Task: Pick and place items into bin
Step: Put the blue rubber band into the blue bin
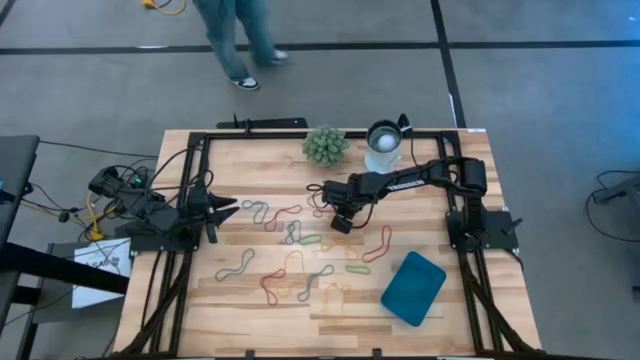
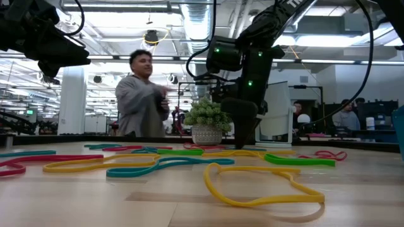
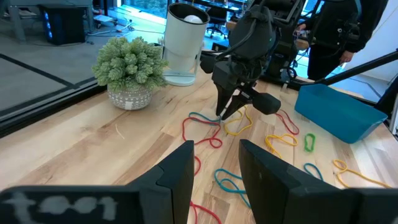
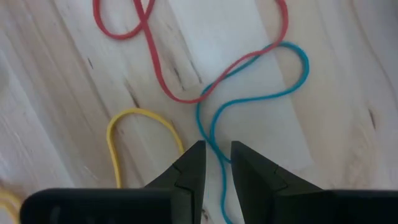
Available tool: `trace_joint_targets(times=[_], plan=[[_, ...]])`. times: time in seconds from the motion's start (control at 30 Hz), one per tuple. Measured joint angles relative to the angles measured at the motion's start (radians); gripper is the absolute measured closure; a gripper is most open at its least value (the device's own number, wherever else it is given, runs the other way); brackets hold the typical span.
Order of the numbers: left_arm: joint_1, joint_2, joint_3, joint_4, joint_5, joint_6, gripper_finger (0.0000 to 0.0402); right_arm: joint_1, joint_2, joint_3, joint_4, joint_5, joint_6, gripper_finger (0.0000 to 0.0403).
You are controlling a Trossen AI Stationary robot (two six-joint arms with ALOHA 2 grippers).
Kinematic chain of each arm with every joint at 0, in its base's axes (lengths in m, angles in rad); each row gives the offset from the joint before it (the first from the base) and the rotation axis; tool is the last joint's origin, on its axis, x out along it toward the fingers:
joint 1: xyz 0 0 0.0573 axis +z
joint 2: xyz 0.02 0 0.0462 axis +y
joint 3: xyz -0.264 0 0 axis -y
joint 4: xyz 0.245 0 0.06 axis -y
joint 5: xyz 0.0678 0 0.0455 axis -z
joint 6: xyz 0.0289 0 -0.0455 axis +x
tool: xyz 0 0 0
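Note:
Several rubber bands (image 1: 290, 250) in red, green, yellow, blue and orange lie flat across the middle of the wooden table. The teal bin (image 1: 413, 288) sits near the table's right near corner and also shows in the left wrist view (image 3: 336, 112). My right gripper (image 1: 340, 222) points down at the table among the far bands. It is narrowly open, and its fingertips (image 4: 217, 163) stand on either side of a strand of a blue band (image 4: 273, 93) that crosses a red band (image 4: 155, 62). My left gripper (image 1: 225, 208) waits open at the table's left side.
A spiky green plant ball (image 1: 325, 145) in a pot and a round white-and-metal cup (image 1: 383, 140) stand at the far edge, just behind my right arm. A yellow band (image 4: 124, 124) lies beside the blue one. A person (image 2: 142, 94) stands beyond the far edge.

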State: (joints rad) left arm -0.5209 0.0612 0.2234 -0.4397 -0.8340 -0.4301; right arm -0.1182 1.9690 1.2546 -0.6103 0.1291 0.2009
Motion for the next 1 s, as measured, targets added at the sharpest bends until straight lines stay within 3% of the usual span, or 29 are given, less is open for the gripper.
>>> trace_joint_targets(times=[0.47, 0.63, 1.0], plan=[[0.000, 0.000, 0.000, 0.000, 0.000, 0.000, 0.0285, -0.006, -0.004, -0.040, 0.060, -0.004, 0.001, 0.0396], [0.000, 0.000, 0.000, 0.000, 0.000, 0.000, 0.0285, -0.006, -0.006, -0.042, 0.075, -0.002, 0.011, 0.0400], [0.000, 0.000, 0.000, 0.000, 0.000, 0.000, 0.0285, 0.041, -0.019, 0.095, -0.115, 0.083, 0.036, 0.0402]])
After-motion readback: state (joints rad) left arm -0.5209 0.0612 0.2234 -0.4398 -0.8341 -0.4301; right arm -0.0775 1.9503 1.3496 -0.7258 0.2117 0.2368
